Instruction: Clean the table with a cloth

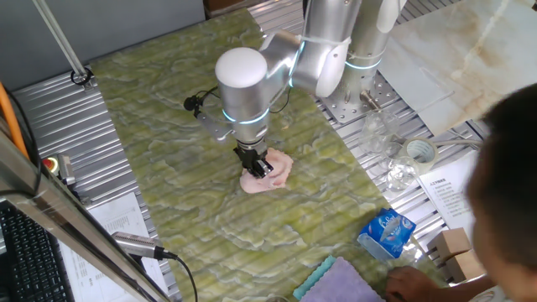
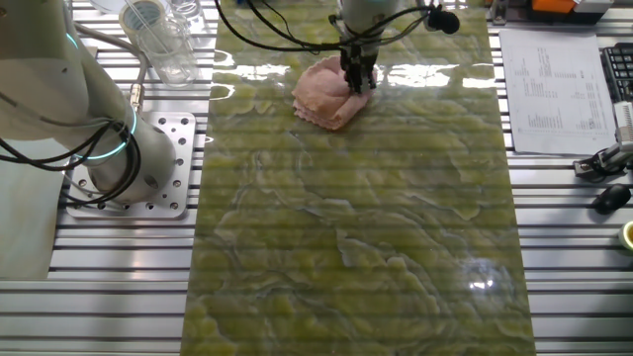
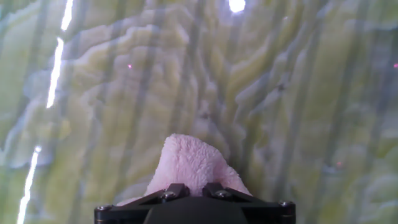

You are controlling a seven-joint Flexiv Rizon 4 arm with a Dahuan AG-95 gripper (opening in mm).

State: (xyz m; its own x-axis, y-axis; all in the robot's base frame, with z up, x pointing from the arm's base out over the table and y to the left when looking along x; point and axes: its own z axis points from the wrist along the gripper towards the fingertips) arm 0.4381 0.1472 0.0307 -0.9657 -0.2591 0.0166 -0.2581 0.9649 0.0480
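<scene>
The pale pink cloth [image 1: 268,172] lies bunched on the yellow-green marbled table [image 1: 168,126], near its middle in one fixed view. In the other fixed view the cloth [image 2: 326,94] sits near the table's [image 2: 356,237] far end. My gripper [image 1: 258,164] points straight down onto the cloth, and its black fingers are closed into the fabric. In the other fixed view the gripper [image 2: 356,79] stands on the cloth's right part. The hand view shows the cloth [image 3: 189,165] bulging up between the finger bases of the gripper [image 3: 193,190]; the fingertips are buried in the fabric.
A lavender-and-teal fluffy cloth [image 1: 336,283] and a blue packet [image 1: 388,232] lie at the table's near right. Clear cups [image 1: 382,138], a tape roll [image 1: 419,153] and papers [image 1: 457,193] sit on the ribbed metal. A person's head [image 1: 512,184] leans in at the right.
</scene>
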